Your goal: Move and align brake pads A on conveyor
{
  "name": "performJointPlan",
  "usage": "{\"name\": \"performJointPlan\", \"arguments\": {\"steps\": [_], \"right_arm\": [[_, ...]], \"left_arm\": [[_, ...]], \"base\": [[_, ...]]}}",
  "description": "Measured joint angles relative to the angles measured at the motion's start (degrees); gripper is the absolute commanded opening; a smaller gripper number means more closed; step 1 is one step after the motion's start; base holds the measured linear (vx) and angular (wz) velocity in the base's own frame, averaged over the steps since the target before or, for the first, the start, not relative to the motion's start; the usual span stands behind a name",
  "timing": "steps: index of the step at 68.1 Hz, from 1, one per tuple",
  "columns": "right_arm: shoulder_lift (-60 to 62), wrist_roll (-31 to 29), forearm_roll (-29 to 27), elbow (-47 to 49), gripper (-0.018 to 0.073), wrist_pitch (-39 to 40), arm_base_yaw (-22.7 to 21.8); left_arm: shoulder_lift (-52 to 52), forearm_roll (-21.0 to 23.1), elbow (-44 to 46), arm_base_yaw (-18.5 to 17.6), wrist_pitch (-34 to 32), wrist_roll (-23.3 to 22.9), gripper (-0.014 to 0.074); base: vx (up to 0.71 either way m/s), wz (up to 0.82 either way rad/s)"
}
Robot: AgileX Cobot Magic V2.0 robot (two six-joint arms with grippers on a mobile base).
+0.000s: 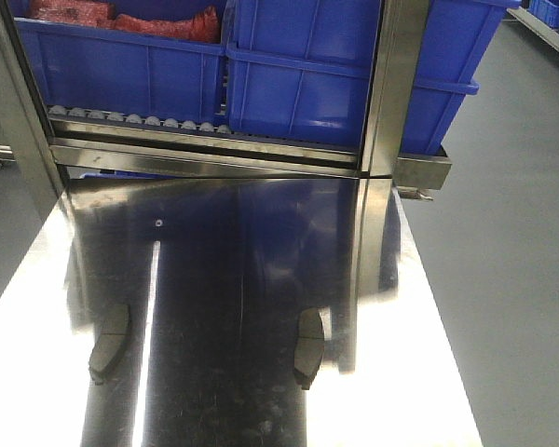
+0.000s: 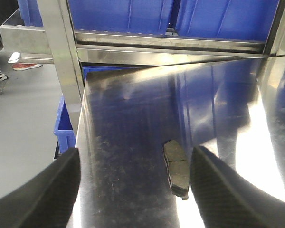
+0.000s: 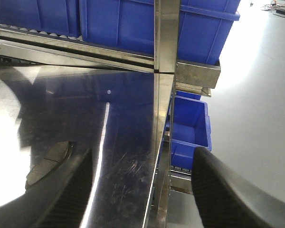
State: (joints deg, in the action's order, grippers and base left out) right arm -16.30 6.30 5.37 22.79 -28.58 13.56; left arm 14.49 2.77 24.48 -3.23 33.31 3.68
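Glossy steel tabletop (image 1: 242, 279), matt brake pads (image 1: 308, 346)

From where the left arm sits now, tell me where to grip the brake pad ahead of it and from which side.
Grip the brake pad across its narrow width, mid-length, coming straight down from above. It lies flat on the steel tabletop, long axis running away from the open left end effector, so its long edges are likely the graspable sides.

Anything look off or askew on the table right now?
Nothing spilled or visibly damaged. The left brake pad and right brake pad lie well apart on the shiny steel tabletop, angled slightly differently rather than lined up. A roller conveyor shows under the blue bins.
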Motion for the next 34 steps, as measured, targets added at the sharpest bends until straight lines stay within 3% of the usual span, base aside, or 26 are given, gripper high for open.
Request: {"name": "performJointPlan", "arguments": {"steps": [34], "right_arm": [[0.0, 0.0, 0.0, 0.0, 0.0432, 0.0, 0.0]], "left_arm": [[0.0, 0.0, 0.0, 0.0, 0.0, 0.0, 0.0482]], "base": [[0.0, 0.0]]}}
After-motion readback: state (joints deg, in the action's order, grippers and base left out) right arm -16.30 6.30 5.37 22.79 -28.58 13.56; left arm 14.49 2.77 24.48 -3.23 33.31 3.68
